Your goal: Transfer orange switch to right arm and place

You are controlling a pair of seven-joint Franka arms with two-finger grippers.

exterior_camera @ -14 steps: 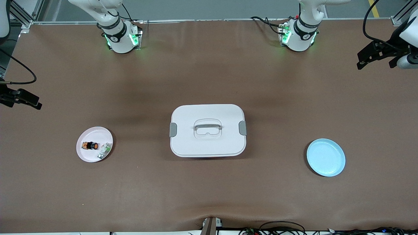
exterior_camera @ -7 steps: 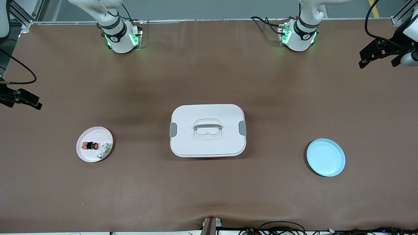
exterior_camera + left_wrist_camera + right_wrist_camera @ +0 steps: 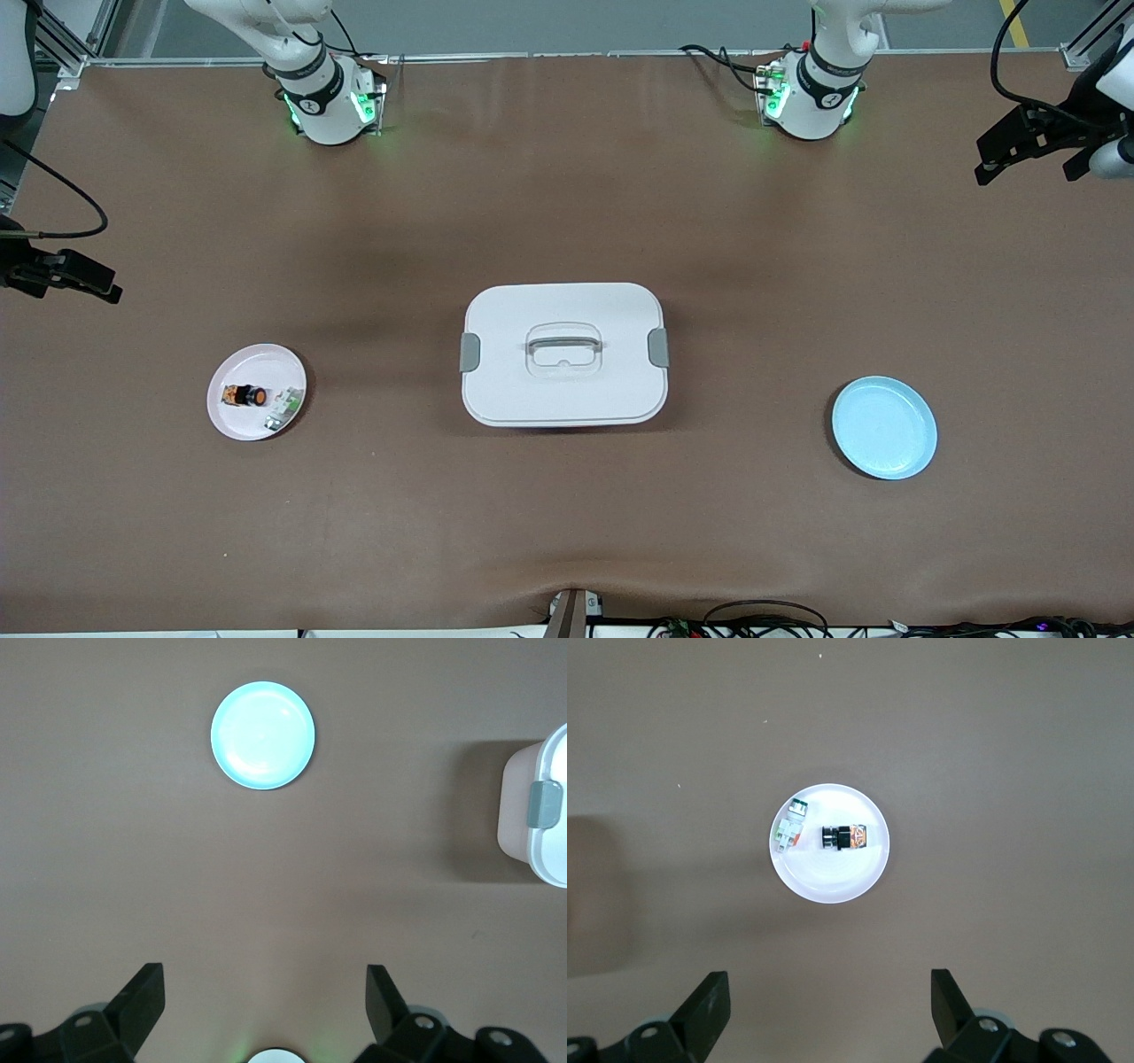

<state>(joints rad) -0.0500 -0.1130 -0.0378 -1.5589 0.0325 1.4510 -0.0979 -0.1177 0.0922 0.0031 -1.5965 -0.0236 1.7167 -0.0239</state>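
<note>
Two plates flank one landmark, the white lidded box (image 3: 563, 354) at mid-table. Toward the right arm's end from the box sits the pink plate (image 3: 232, 422), and on it lies the orange switch (image 3: 245, 395) on its side, with a small green-and-white part (image 3: 282, 409) just beside it on the same plate, on the side toward the box. The right gripper (image 3: 826, 1003) hangs high over the table near that plate, its fingers spread wide with nothing between them; its wrist view looks straight down on the plate and both parts. Toward the left arm's end from the box lies the pale blue plate (image 3: 884, 427), bare. The left gripper (image 3: 260, 1001) is up over the table at that end, farther from the box than the blue plate, also spread wide and empty.

Nothing has been picked up yet, so the task looks to be at its very start. The switch lies on the right arm's side, so I judge the right gripper's likely next move is to descend on the switch's black body, closing across it without catching the green-and-white part.

Brown matting covers the table (image 3: 567, 532), slightly rippled at the edge nearest the front camera. Cables trail along that edge, and metal framing and grey floor show by the arm bases.
</note>
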